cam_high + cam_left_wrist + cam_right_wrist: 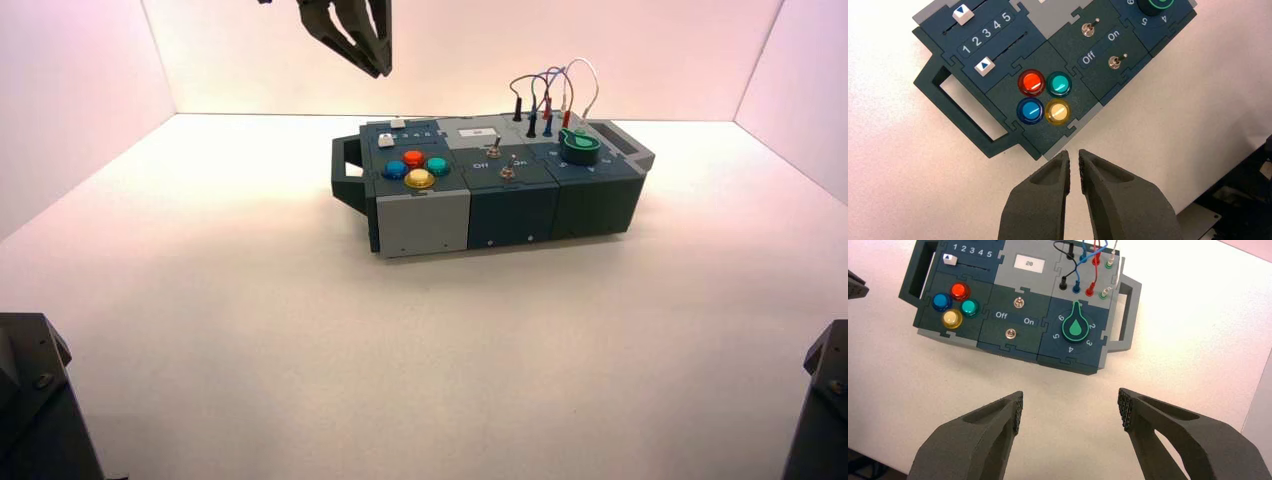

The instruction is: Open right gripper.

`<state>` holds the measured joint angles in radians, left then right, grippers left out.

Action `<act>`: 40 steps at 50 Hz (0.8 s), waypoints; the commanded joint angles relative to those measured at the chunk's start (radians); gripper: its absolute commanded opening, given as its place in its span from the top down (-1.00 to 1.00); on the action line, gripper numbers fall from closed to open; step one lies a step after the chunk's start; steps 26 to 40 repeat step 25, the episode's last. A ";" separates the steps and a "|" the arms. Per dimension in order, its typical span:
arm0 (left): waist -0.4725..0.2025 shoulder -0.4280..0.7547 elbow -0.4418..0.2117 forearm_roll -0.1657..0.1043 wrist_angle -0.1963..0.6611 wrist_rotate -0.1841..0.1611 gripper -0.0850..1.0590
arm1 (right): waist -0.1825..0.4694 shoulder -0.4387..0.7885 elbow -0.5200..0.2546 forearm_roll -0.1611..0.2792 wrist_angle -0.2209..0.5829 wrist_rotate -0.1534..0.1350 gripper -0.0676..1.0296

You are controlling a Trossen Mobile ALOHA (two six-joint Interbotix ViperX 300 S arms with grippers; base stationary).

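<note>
My right gripper (1070, 410) is open, its two fingers wide apart with nothing between them. It hangs high above the white table, on the near side of the box (1013, 347). It does not show in the high view. My left gripper (1074, 162) is shut, with only a thin slit between the fingertips, and empty. In the high view the left gripper (375, 60) hangs high at the back left, above and left of the box (510, 215).
The box carries four round buttons (955, 302) (red, blue, green, yellow), two toggle switches (1019, 302) beside the words Off and On, a green knob (1075, 327), sliders (962, 14), plugged wires (550, 90) and side handles (348, 175).
</note>
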<state>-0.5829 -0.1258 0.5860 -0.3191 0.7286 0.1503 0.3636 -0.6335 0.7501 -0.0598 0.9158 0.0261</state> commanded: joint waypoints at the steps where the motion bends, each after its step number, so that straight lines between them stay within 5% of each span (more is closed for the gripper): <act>1: 0.005 -0.015 -0.031 -0.002 -0.014 0.005 0.64 | -0.003 -0.018 -0.006 -0.002 -0.006 0.006 -0.92; 40: 0.005 0.003 -0.034 -0.003 -0.025 0.005 0.64 | -0.002 -0.017 -0.005 -0.002 -0.002 0.006 -0.91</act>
